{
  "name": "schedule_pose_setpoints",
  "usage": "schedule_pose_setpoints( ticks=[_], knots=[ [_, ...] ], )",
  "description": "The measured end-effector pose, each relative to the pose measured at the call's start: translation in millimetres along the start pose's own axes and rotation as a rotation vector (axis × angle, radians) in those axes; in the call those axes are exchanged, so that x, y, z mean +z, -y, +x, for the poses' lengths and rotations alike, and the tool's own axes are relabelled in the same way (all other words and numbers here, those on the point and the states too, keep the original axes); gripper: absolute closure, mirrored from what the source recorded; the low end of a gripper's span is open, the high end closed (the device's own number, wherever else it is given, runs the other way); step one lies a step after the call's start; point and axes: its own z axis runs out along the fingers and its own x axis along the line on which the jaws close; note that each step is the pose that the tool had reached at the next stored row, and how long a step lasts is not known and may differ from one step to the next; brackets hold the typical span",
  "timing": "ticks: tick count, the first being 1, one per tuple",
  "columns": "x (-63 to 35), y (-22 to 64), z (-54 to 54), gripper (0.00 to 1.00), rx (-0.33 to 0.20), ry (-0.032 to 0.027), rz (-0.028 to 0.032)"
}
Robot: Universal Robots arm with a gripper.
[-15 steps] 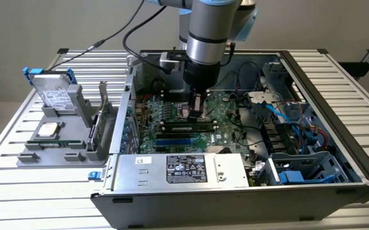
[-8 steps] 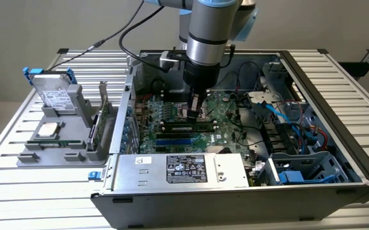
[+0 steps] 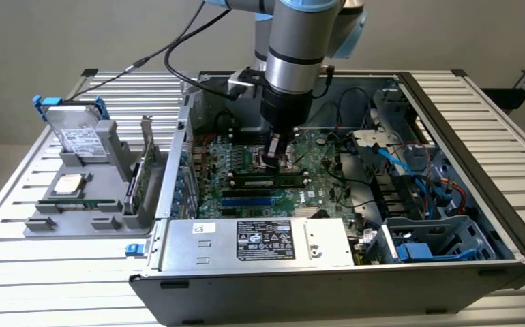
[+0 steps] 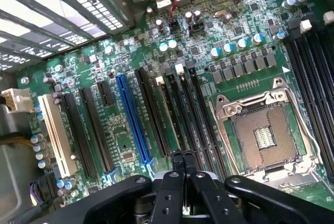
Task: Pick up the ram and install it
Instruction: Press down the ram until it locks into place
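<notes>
- We see the arm reaching down into an open computer case [image 3: 335,289] that lies on its side on a slatted metal table [image 3: 53,272].
- The gripper [image 3: 275,162] hangs low over the green motherboard [image 3: 244,204], near the middle of the case.
- In the wrist view the gripper [image 4: 182,155] has its two black fingers [image 4: 177,167] pressed together, and we see nothing between them.
- The ram [image 3: 264,181] is a narrow green stick with a row of black chips. It stands on edge on the motherboard, just in front of and below the fingertips in the exterior view.
- We cannot tell whether the fingertips touch the ram or stop just above it.
- In the wrist view the motherboard [image 4: 209,41] spreads out beyond the fingertips, with several long dark slots running side by side.
- Among those slots we pick out a blue slot [image 4: 133,119] and a white slot [image 4: 55,135], both empty.
- Beside the long slots sits the open processor socket [image 4: 263,138], with its metal frame around it.
- A silver power supply [image 3: 262,242] with a black label fills the near edge of the case.
- On the exterior view's left, outside the case, a grey holder [image 3: 108,170] stands on the table.
- The holder carries a grey metal drive [image 3: 76,133] with blue clips, leaning upright, and a square silver processor chip [image 3: 69,184] lying flat below it.
- Both are well apart from the gripper.
- Black cables [image 3: 181,41] run from the arm toward the exterior view's left.
</notes>
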Motion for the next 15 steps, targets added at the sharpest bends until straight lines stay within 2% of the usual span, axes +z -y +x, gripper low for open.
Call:
schedule_pose_setpoints(
  ticks=[4,12,15],
  knots=[
    [0.1,0.0,0.0,0.9,0.043,0.0078,0.0084],
    [0.0,0.0,-0.2,0.9,0.128,0.0248,0.0305],
    [0.1,-0.1,-0.2,0.9,0.162,0.0304,0.0364]
  ],
)
